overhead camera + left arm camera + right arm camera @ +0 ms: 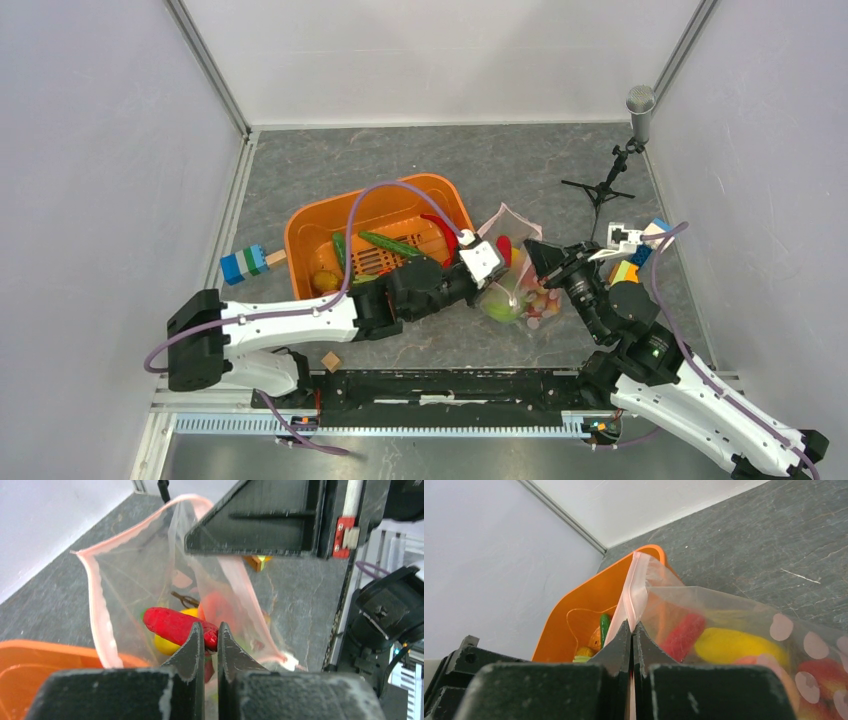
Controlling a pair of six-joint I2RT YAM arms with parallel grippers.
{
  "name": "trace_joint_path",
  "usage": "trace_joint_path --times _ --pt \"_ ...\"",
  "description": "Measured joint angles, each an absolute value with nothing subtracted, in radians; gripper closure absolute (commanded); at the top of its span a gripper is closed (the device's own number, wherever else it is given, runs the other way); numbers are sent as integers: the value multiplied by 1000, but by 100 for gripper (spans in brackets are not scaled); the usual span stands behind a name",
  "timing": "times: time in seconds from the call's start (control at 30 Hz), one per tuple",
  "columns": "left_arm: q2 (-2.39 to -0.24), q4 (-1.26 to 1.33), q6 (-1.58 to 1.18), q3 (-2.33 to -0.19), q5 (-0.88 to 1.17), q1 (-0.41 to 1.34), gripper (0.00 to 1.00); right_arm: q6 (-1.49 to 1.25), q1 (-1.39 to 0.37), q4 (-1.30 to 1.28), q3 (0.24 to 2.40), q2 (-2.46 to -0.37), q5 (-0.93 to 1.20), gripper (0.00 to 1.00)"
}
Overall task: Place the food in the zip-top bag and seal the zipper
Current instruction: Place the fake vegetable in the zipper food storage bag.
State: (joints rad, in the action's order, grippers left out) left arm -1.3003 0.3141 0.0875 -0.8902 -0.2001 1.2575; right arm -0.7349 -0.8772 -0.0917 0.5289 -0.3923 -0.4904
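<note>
I am pinching the end of a red toy piece (172, 622) between my left fingers (192, 647), which are pressed nearly together, right at the open mouth of the zip-top bag (130, 575). My right fingers (616, 647) are squeezing tight on the bag's pink zipper (634, 587), holding that rim up. The bag is sitting on the tabletop (480, 170) just beside the orange tub (293, 250), already carrying a yellow piece (734, 645) and other food. Green pods (390, 243) are lying in the tub.

The film is looking thin, floppy and slippery, so I am judging the stiffer zipper strip the only sound place to hold it. The mouth will likely be sagging wherever it is unsupported. The toy food is seeming light, hard and smooth, so a grip across its middle would probably be slipping less than this end pinch.
</note>
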Motion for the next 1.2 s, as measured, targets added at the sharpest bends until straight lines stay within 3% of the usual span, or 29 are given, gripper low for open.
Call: trace_joint_path --times 0.33,0.67,0.93,1.0,1.03,1.07,1.1,1.2 --pt "-1337 574 105 -809 -96 1218 98 -701 -877 -120 542 -390 -426 100" --pt "-1341 675 -68 -790 295 1042 98 -645 -877 -140 556 -379 -371 100" --pt "-1497 636 -122 -898 539 973 98 -611 -877 -137 561 -380 -297 100" --pt "-1520 598 -118 -928 544 973 87 -605 -877 -136 561 -380 -291 100" --pt "-1528 585 -115 -936 540 973 76 -603 -877 -136 561 -380 -288 100" --pt "-1531 573 -113 -938 529 973 56 -602 -877 -136 561 -380 -287 100" --pt "-1534 562 -107 -938 519 973 46 -600 -877 -136 561 -380 -287 100" --pt "-1536 501 -88 -944 485 972 28 -599 -877 -136 561 -380 -288 100"
